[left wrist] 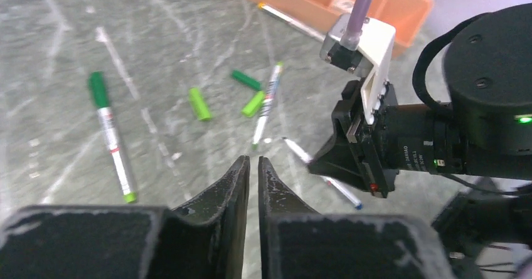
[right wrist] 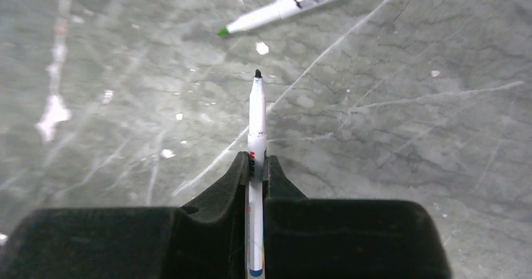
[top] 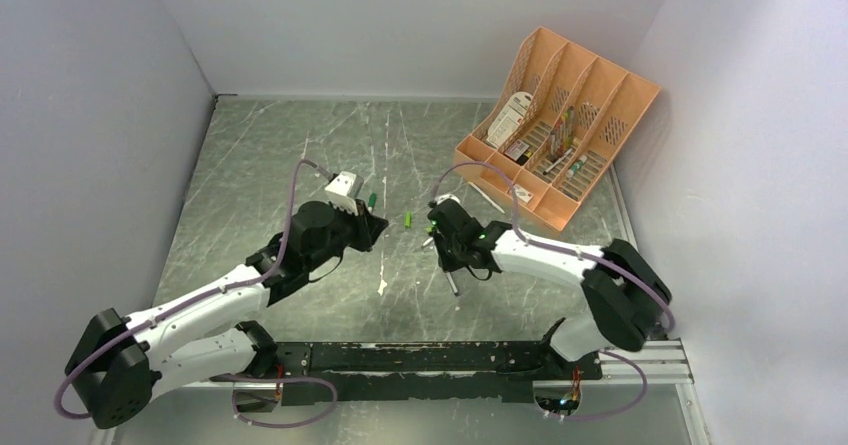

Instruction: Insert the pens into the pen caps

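My right gripper (right wrist: 257, 163) is shut on a white pen (right wrist: 256, 116) that lies lengthwise between the jaws, its dark tip pointing forward just above the table. In the top view this gripper (top: 441, 248) is at table centre, with the pen's tail (top: 451, 281) sticking out towards the bases. A second pen (left wrist: 266, 106) with a green tip lies loose beside two bright green pen caps (left wrist: 200, 103) (left wrist: 253, 103). Beside them is a darker green cap (left wrist: 246, 79). A capped pen (left wrist: 113, 142) lies further left. My left gripper (left wrist: 253, 161) is shut but for a thin slit, holding nothing.
An orange organizer (top: 560, 125) with mixed stationery stands at the back right. Another thin white pen (top: 488, 198) lies on the table just in front of it. The two grippers face each other closely at mid-table. Grey walls close in the left, back and right.
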